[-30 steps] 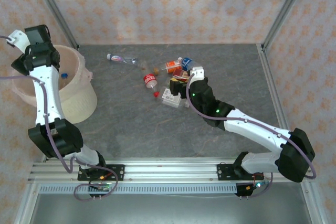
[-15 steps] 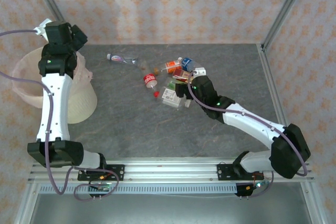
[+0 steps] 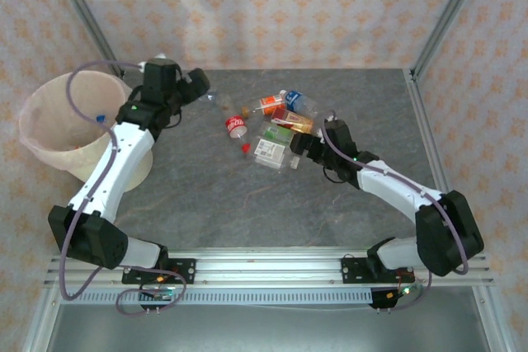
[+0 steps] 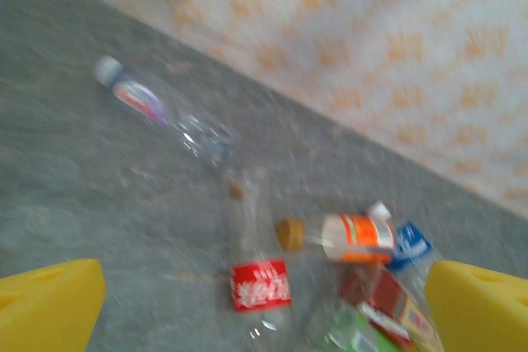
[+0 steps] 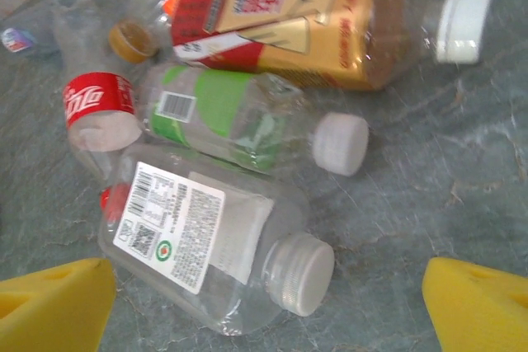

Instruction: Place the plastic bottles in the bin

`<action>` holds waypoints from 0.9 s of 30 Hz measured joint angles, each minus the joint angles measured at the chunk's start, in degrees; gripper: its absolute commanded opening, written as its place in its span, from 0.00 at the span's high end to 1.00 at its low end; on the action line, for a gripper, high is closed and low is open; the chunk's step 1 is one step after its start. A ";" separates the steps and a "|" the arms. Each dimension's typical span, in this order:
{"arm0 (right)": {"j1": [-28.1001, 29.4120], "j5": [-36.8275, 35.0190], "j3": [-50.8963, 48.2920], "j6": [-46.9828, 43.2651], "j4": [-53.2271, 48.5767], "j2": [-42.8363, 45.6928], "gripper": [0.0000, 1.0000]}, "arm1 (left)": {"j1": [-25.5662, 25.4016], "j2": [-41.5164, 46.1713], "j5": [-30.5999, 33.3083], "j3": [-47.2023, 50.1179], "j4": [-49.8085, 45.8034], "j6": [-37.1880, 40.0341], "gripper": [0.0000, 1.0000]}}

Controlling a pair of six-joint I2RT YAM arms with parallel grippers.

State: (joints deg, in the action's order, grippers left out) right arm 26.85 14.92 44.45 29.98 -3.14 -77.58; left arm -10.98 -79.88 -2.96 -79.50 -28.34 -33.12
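Several plastic bottles lie in a heap mid-table: a red-labelled one (image 3: pixel 237 125), an orange-labelled one (image 3: pixel 271 103), a red-and-gold one (image 3: pixel 293 119) and a white-labelled one (image 3: pixel 272 152). A clear bottle (image 4: pixel 140 100) lies apart to their left. The bin (image 3: pixel 49 125) stands at the far left. My left gripper (image 3: pixel 194 88) hangs open just right of the bin, facing the red-labelled bottle (image 4: pixel 260 286). My right gripper (image 3: pixel 301 147) is open at the heap's right side. Its yellow fingers (image 5: pixel 49 307) stand wide either side of the white-labelled bottle (image 5: pixel 198 237), apart from it.
A green-labelled bottle (image 5: pixel 231 117) and the red-and-gold bottle (image 5: pixel 305 26) lie side by side just beyond the white-labelled one. A blue cap (image 3: pixel 101 118) shows inside the bin. Patterned walls and metal posts close the table's back and sides.
My left arm has swung from over the bin rightward toward the bottles. My right gripper has lowered at the right of the heap, staying open.
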 measured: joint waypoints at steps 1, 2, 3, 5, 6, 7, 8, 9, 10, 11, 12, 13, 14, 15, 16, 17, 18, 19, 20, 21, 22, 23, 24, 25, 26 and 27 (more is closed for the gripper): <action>-0.22 0.48 0.00 0.90 0.17 -0.72 0.02 | -1.44 -0.11 -1.11 1.42 0.79 -0.02 0.00; -0.28 0.98 0.00 1.64 0.22 -1.40 0.02 | -2.51 -0.48 -2.12 2.32 1.25 0.00 0.00; -0.35 1.36 0.00 2.32 0.22 -1.92 0.01 | -3.52 -1.14 -3.10 2.95 1.66 0.00 0.00; -0.39 2.12 0.00 3.56 0.42 -3.19 0.01 | -5.20 -3.37 -5.16 3.65 2.49 0.09 0.00; -0.44 2.40 0.00 3.96 0.70 -3.69 0.01 | -5.70 -4.52 -5.88 3.96 2.84 0.09 0.00; -0.44 2.84 -0.02 4.33 1.18 -4.42 0.01 | -6.38 -5.99 -6.71 4.46 3.17 0.11 0.00; -0.44 3.45 -0.04 4.59 1.88 -5.18 0.01 | -6.99 -7.39 -7.34 5.01 3.41 0.09 0.00; -0.44 4.00 -0.11 4.74 2.62 -5.86 0.01 | -7.52 -8.55 -7.58 5.42 3.41 0.09 0.00; -0.44 4.79 -0.20 4.79 3.32 -6.62 0.01 | -8.31 -10.03 -7.87 5.92 3.39 0.09 0.00; -0.44 5.75 -0.26 4.81 4.11 -7.39 0.01 | -9.09 -11.47 -8.11 6.25 3.32 0.11 0.00; -0.44 6.54 -0.31 4.74 4.85 -8.02 0.01 | -9.84 -12.68 -8.20 6.43 3.30 0.13 0.00; -0.44 7.37 -0.33 4.50 5.60 -8.74 0.00 | -10.67 -13.99 -8.22 6.49 3.17 0.11 0.00; -0.44 8.11 -0.33 4.04 6.21 -9.42 0.00 | -11.47 -15.23 -8.20 6.49 3.06 0.11 0.00; -0.44 8.66 -0.33 3.50 6.56 -9.92 0.00 | -12.07 -16.15 -8.20 6.49 2.97 0.09 0.00; -0.44 9.20 -0.33 2.71 6.88 -10.49 0.01 | -12.68 -17.05 -8.17 6.49 2.73 -0.04 0.00; -0.44 9.81 -0.33 1.64 7.23 -11.02 0.01 | -13.11 -17.88 -8.13 6.47 2.34 -0.11 0.00; -0.44 10.38 -0.33 0.70 7.54 -11.47 0.02 | -13.40 -18.51 -7.98 6.47 1.95 -0.35 0.00; -0.39 11.04 -0.33 -0.55 7.96 -12.04 0.03 | -13.53 -19.12 -7.76 6.49 1.64 -0.66 0.00; -0.31 11.52 -0.31 -1.73 8.13 -12.55 0.03 | -13.53 -19.50 -7.43 6.51 1.53 -1.09 0.00; -0.11 11.91 -0.28 -2.93 8.35 -13.11 0.03 | -13.53 -19.67 -7.13 6.62 1.57 -1.49 0.00; 0.33 12.13 -0.28 -4.26 8.44 -13.75 0.03 | -13.51 -19.67 -6.95 6.84 1.57 -1.84 0.00; 0.92 12.15 -0.28 -5.44 8.41 -14.19 0.03 | -13.51 -19.61 -6.82 6.97 1.55 -2.16 0.00; 1.64 12.17 -0.28 -6.64 8.46 -14.56 0.03 | -13.44 -19.58 -6.64 7.10 1.60 -2.73 0.00; 2.60 12.22 -0.28 -7.91 8.57 -14.82 0.04 | -13.44 -19.58 -6.62 7.32 1.70 -3.15 0.00; 3.43 12.37 -0.28 -8.96 8.66 -14.91 0.04 | -13.42 -19.56 -6.60 7.61 1.73 -3.58 0.00; 4.42 12.57 -0.28 -10.21 8.70 -14.93 0.04 | -13.40 -19.50 -6.60 8.04 1.79 -4.11 0.00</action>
State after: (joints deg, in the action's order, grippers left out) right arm 31.27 27.49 44.16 19.77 5.56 -92.51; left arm -24.38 -99.37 -9.56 -71.46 -26.55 -37.23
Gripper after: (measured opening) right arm 0.964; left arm 0.993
